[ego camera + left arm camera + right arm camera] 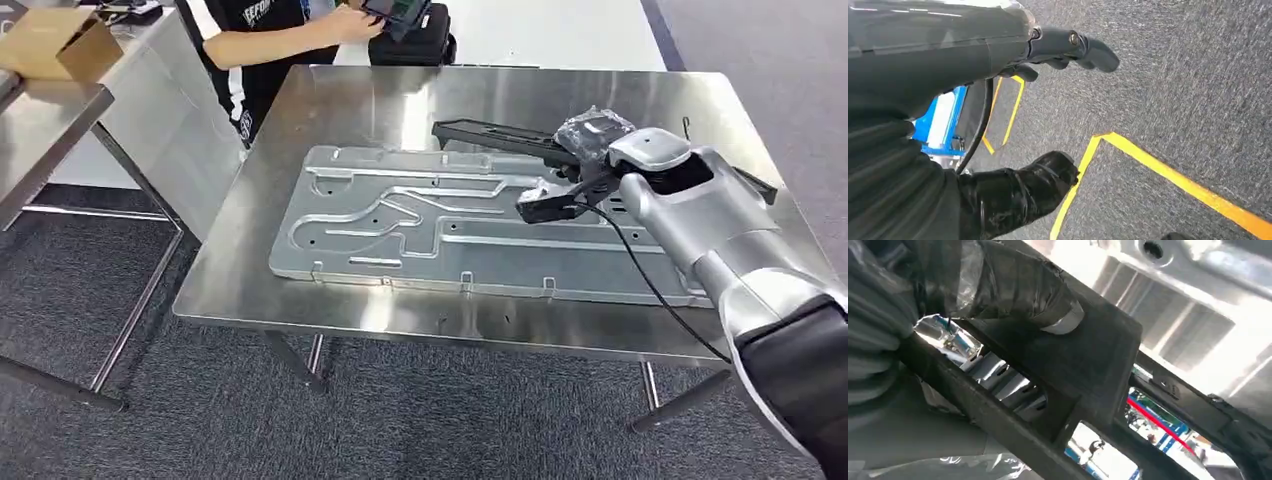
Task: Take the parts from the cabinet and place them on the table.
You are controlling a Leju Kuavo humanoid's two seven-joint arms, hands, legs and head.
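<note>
Head view: right robot hand (592, 135) grips long black openwork part (480, 133) w/ slots over table (400, 90).

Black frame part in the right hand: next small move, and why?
Probably lower it a little and let go. The right hand grips the black frame part over the steel table, above the pressed metal panel; whether it already touches the panel I cannot tell.

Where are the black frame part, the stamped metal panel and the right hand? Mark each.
black frame part (480, 134), head view, its far bar.
stamped metal panel (400, 225), head view, its ribbed middle.
right hand (592, 135), head view, wrapped back.
</note>
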